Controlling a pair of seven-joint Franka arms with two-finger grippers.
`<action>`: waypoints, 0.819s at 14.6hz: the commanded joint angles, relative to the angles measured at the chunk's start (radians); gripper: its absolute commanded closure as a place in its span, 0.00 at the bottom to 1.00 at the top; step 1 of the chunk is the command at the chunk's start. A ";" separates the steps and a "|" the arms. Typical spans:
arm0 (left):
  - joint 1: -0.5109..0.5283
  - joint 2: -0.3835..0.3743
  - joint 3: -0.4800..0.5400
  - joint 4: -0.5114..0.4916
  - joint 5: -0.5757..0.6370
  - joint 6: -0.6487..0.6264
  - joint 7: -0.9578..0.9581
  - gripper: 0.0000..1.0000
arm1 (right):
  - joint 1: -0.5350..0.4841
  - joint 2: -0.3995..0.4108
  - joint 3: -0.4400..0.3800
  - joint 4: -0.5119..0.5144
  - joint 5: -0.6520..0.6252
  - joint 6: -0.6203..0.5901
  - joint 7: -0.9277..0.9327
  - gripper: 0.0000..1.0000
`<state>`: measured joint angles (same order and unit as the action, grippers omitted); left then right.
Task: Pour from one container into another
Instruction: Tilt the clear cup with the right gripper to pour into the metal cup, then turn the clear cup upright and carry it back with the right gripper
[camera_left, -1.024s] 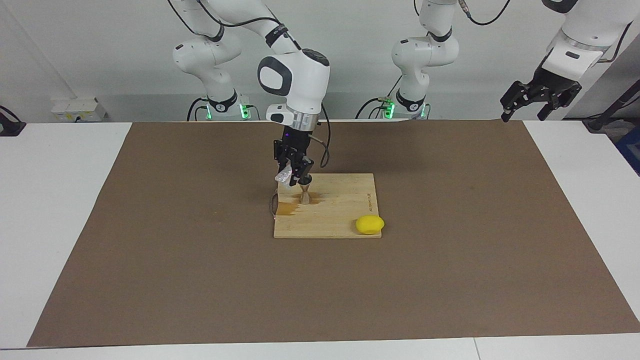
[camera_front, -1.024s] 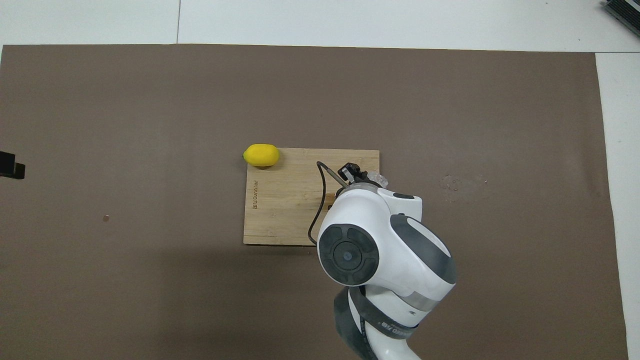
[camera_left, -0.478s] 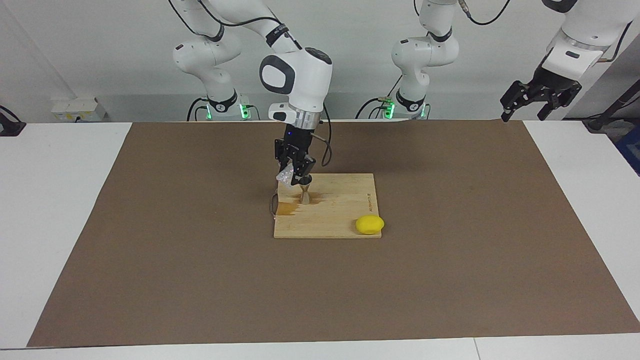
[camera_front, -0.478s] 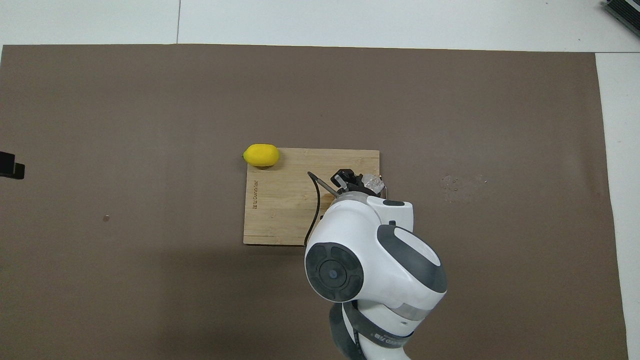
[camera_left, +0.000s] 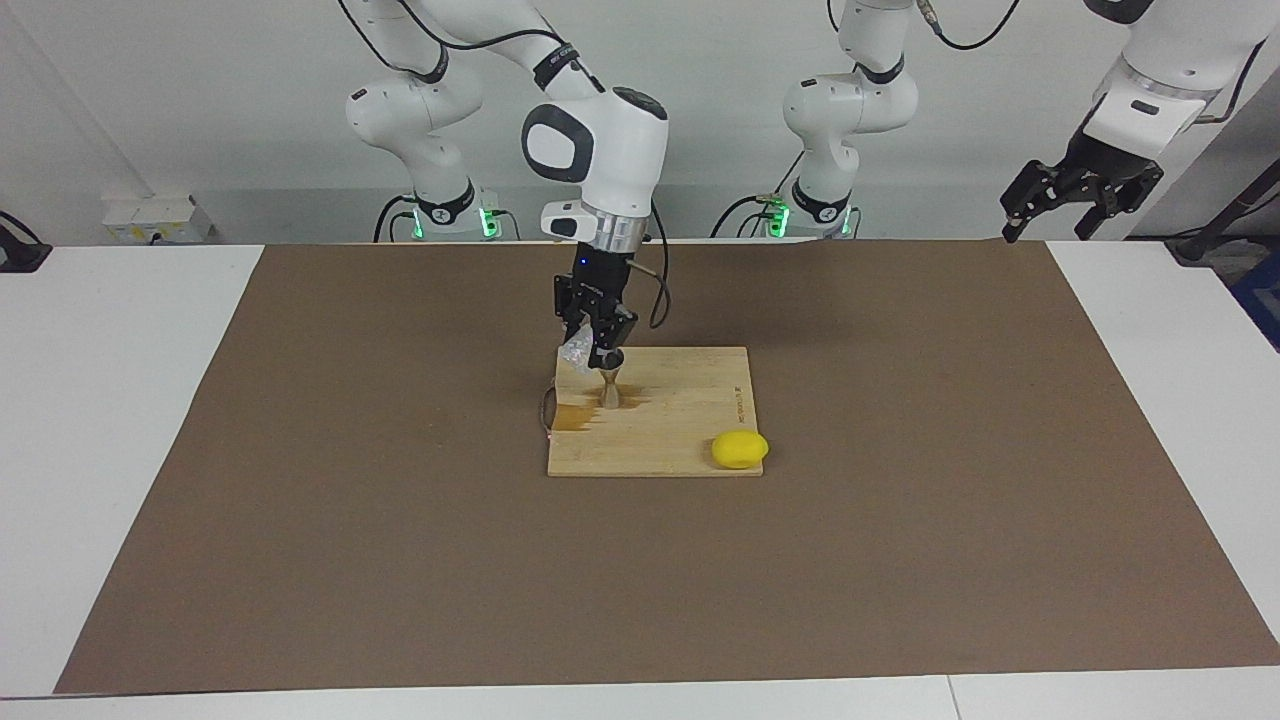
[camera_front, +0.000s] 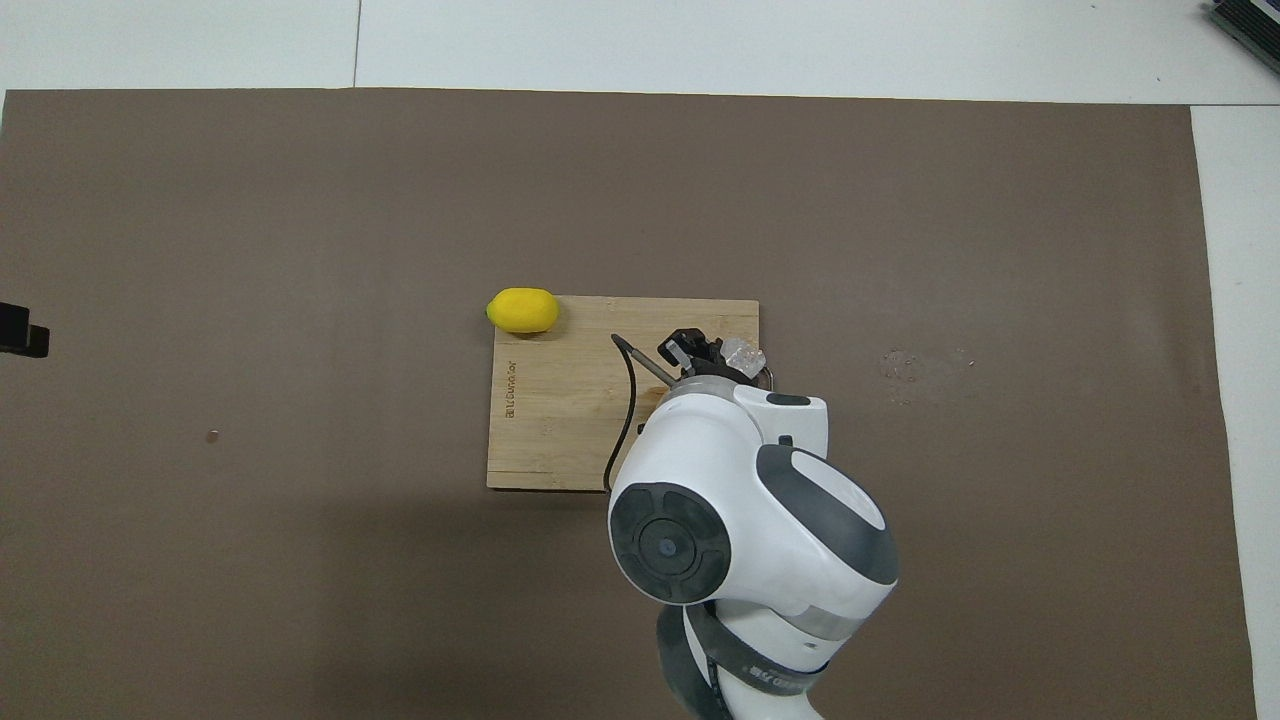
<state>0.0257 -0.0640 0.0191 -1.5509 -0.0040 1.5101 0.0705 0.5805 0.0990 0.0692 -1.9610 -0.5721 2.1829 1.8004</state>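
Observation:
My right gripper (camera_left: 597, 352) is shut on the small clear cup (camera_left: 574, 349), held tilted just above the silver hourglass jigger (camera_left: 609, 387). The jigger stands upright on the wooden board (camera_left: 690, 415), about midway between the board's near and far edges. In the overhead view the clear cup (camera_front: 744, 354) peeks out past the right arm's wrist, and the jigger is hidden under that arm. My left gripper (camera_left: 1072, 200) hangs open in the air off the left arm's end of the mat, waiting.
A brown wet stain (camera_left: 572, 415) marks the board beside the jigger. A yellow lemon (camera_left: 740, 449) lies at the board's corner farthest from the robots, toward the left arm's end. The brown mat (camera_left: 900, 520) covers the table around the board.
The right arm has lifted a little and the cup has risen slightly over the jigger. The left arm has barely moved.

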 joint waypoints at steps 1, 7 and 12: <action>-0.009 -0.026 0.008 -0.038 0.013 0.050 -0.032 0.00 | -0.016 0.013 0.006 0.031 0.052 0.005 0.022 1.00; -0.020 0.009 0.007 -0.014 0.021 0.050 -0.034 0.00 | -0.047 0.027 0.006 0.062 0.196 -0.006 0.020 1.00; -0.020 0.098 0.002 0.093 0.013 -0.030 -0.034 0.00 | -0.082 0.027 0.006 0.077 0.285 -0.014 0.019 1.00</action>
<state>0.0207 -0.0164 0.0166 -1.5353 -0.0040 1.5293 0.0542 0.5108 0.1138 0.0662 -1.9058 -0.3235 2.1816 1.8013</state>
